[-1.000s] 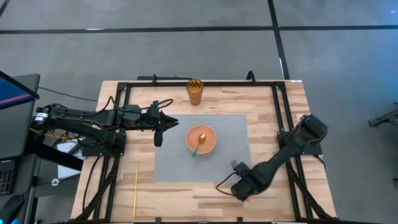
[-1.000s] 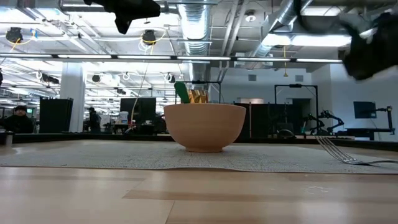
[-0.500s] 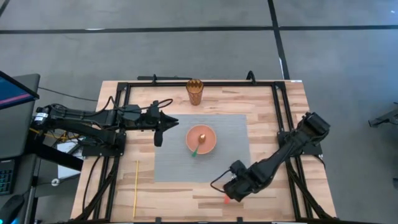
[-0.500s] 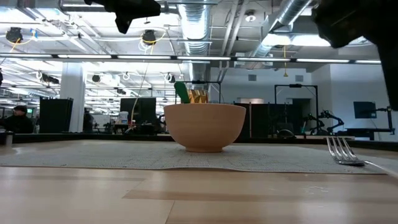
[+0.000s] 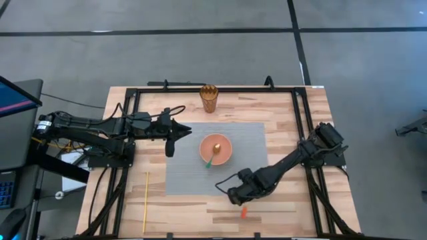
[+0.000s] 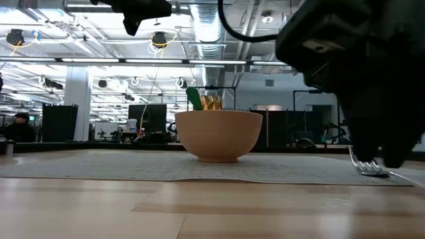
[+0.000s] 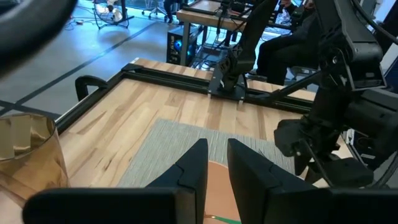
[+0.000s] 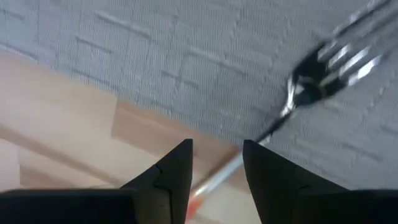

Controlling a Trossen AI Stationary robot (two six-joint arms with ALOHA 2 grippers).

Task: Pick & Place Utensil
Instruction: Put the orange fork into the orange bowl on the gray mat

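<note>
A silver fork [image 8: 311, 78] with an orange handle [image 5: 243, 213] lies at the grey mat's near edge, tines on the mat [image 6: 366, 166] and handle on the wood. My right gripper [image 5: 233, 195] is low over it and open [image 8: 217, 149]; the stem runs into the gap between the fingers. A tan bowl [image 5: 225, 157] stands mid-mat with a green-handled spoon [image 5: 209, 162] leaning on its rim. My left gripper [image 5: 169, 150] hovers left of the bowl, its fingers a narrow gap apart [image 7: 217, 155]. My right gripper comes at the fork from above, one finger on either side of the thin stem [image 8: 267, 134] near the orange handle [image 8: 194, 202], the fingers lying across it. I cannot tell whether the fingers touch it. The fork lies flat on mat and wood.
A gold cup [image 5: 209, 99] stands on the wood at the far edge, past the mat. A thin yellow stick [image 5: 145, 200] lies near the left near corner. A black frame [image 5: 213, 89] runs round the table. Wood left of the fork is bare.
My right gripper has moved toward the table's left along the mat's near edge and come down lower, now filling the right of the low view. The fork's tines have turned on the mat from side-on to nearly end-on in the low view.
</note>
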